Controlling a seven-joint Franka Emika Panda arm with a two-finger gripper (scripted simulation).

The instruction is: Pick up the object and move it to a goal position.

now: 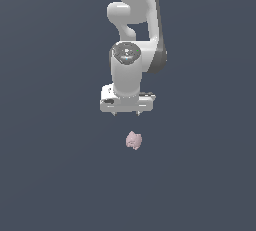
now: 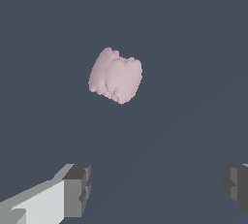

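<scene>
Right now you are at the approach step: the gripper (image 1: 127, 113) hangs above the surface (image 1: 45, 175) with its fingers spread wide and nothing between them. In the wrist view the two dark fingertips (image 2: 77, 189) stand far apart at either side of the picture, and the gap between them shows only bare surface.

The object (image 1: 133, 140), a small pale pink lumpy blob, lies on the surface near its middle, well away from every edge and corner that the exterior view shows. It sits below the gripper in that view and a little toward the exterior view's right of the gripper's centre line. The wrist view agrees: the object (image 2: 115, 75) is ahead of the fingertips, not between them, so the gripper is not yet lined up over it.

I judge the next move calls for you to shift the gripper until the object falls midway between the fingers, then lower it and close. The blob is much smaller than the gripper and uneven in shape, so it will probably want a centred grasp across its narrower waist to keep it from squirting out.

How high the gripper stands above the surface is hard to tell, since the plain render gives no clear shadow.

No containers are in view, and no goal marker shows in either picture.
</scene>
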